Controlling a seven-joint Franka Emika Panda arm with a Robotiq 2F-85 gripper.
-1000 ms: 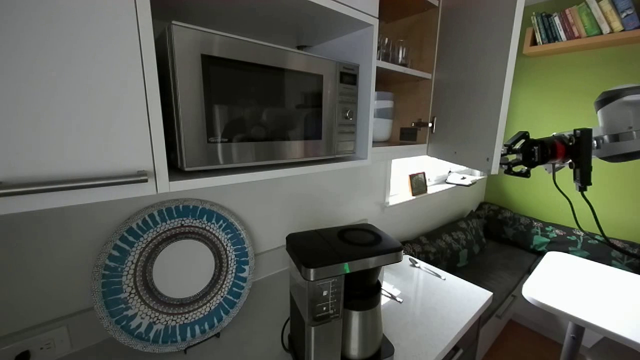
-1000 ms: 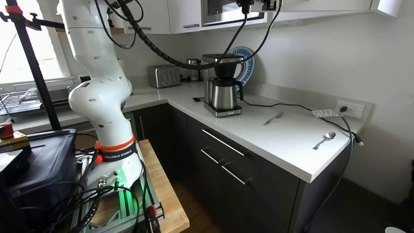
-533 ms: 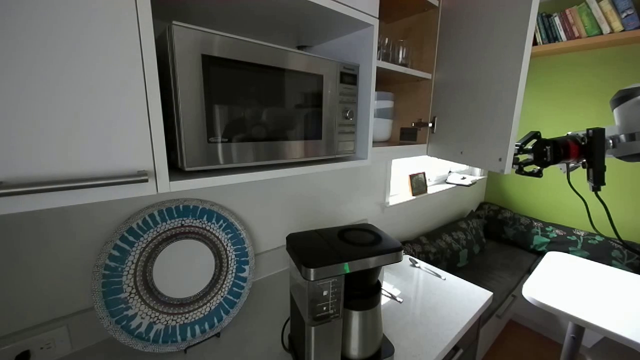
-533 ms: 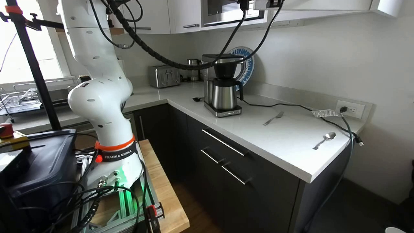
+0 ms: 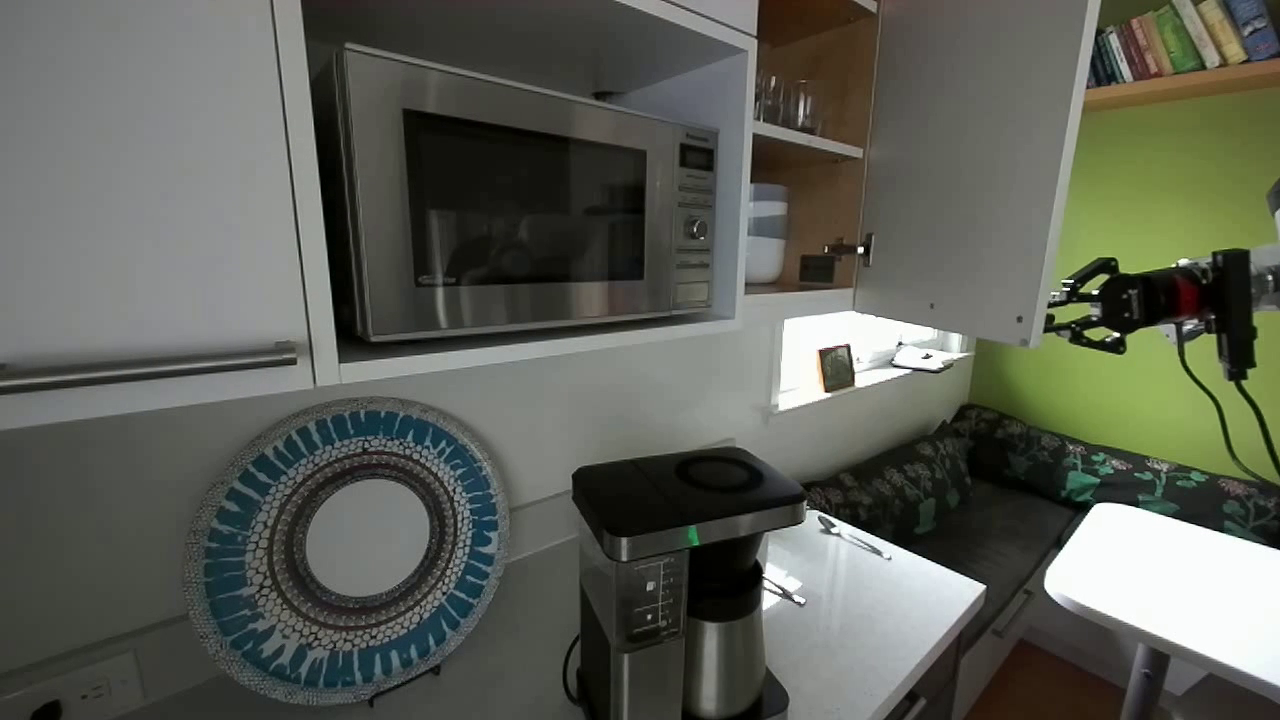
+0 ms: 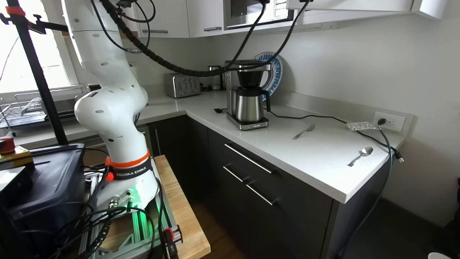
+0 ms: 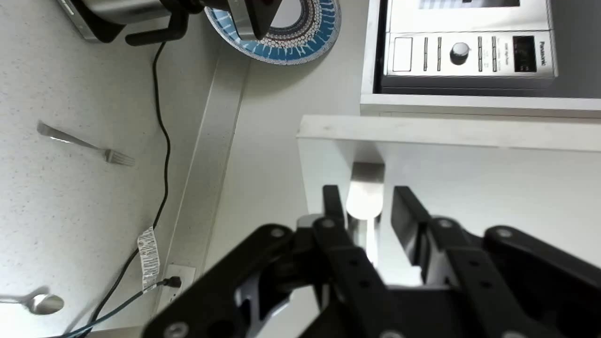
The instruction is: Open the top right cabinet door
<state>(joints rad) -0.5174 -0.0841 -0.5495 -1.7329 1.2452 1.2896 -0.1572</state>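
Wrist view: the silver handle (image 7: 365, 203) is framed between the fingers (image 7: 332, 203) of the gripper (image 7: 366, 193), which are held apart, with slim gaps seen on both sides of it! In an exterior view, the top right cabinet door (image 5: 965, 180) is swung well outward, right of the microwave (image 5: 530, 200), and the wood-brown interior (image 5: 828, 205) is laid bare, glasses (image 5: 800, 105) shown on the shelf (image 5: 815, 143).
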